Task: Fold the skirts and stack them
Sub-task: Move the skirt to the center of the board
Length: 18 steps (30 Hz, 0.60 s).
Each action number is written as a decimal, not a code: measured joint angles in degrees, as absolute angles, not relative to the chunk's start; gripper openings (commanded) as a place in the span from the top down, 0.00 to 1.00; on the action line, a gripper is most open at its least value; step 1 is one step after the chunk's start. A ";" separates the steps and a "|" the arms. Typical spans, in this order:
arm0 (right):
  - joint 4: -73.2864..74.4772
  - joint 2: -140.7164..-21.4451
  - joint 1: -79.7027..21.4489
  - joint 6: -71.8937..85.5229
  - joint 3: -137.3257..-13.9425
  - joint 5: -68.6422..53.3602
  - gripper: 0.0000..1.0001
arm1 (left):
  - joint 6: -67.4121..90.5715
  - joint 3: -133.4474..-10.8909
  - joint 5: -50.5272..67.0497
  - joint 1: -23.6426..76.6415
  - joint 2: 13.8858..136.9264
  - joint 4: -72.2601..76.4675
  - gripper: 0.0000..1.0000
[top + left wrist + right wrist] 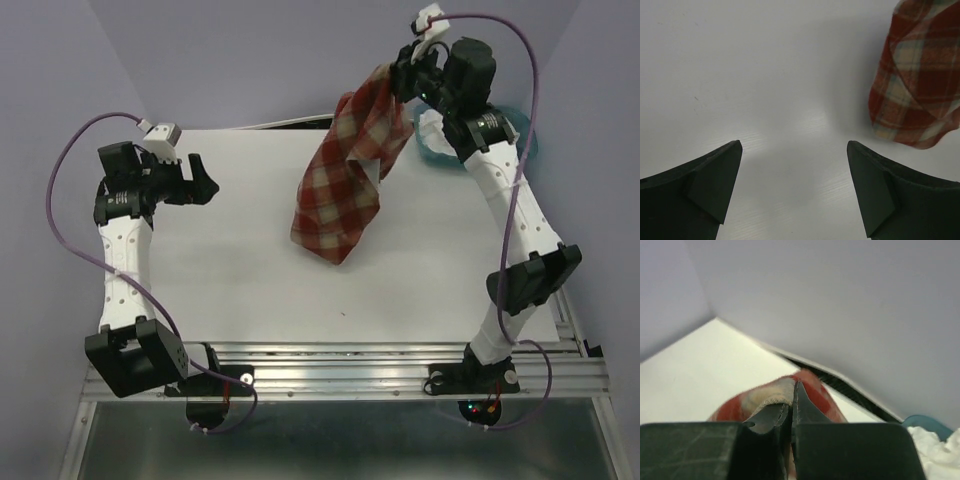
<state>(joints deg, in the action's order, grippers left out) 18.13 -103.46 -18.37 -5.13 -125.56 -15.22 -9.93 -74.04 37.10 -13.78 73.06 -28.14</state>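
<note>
Dangling plaid skirt (345, 180) hangs from right gripper (402, 86) — left gripper (207, 176) agape.

Plaid skirt (345, 190): red and cream check, with thin darker lines through it. White skirt (432, 127): plain white, no pattern. Basket (527, 140): teal. Table (230, 260): plain white. Walls (250, 60): pale lavender. Arms (125, 260): white shells, black joints. Left gripper (207, 177) and right gripper (405, 78): black. Cables (52, 205): purple.

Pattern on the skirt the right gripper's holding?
The skirt is red-and-cream plaid check; the top external view shows it best.
</note>
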 measured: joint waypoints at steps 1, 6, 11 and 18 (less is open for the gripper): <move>17.72 -101.45 -18.90 -6.52 -119.85 -17.34 0.99 | -10.11 -74.32 37.78 -14.41 73.58 -28.18 0.03; 24.27 -87.09 -19.57 -18.28 -90.61 -25.36 0.99 | -14.68 -74.50 40.91 -15.05 74.74 -30.94 0.03; 32.51 -71.61 -19.79 -32.40 -63.48 -29.02 0.83 | -21.30 -73.21 41.39 -13.19 74.74 -33.39 0.04; 42.74 -70.78 -21.23 -43.86 -47.18 -27.59 0.08 | -24.05 -69.65 37.32 -1.15 77.67 -32.67 0.08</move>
<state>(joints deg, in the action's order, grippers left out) 42.74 -70.78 -21.23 -43.86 -47.18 -27.59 -24.05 -69.65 37.32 -1.15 77.67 -32.67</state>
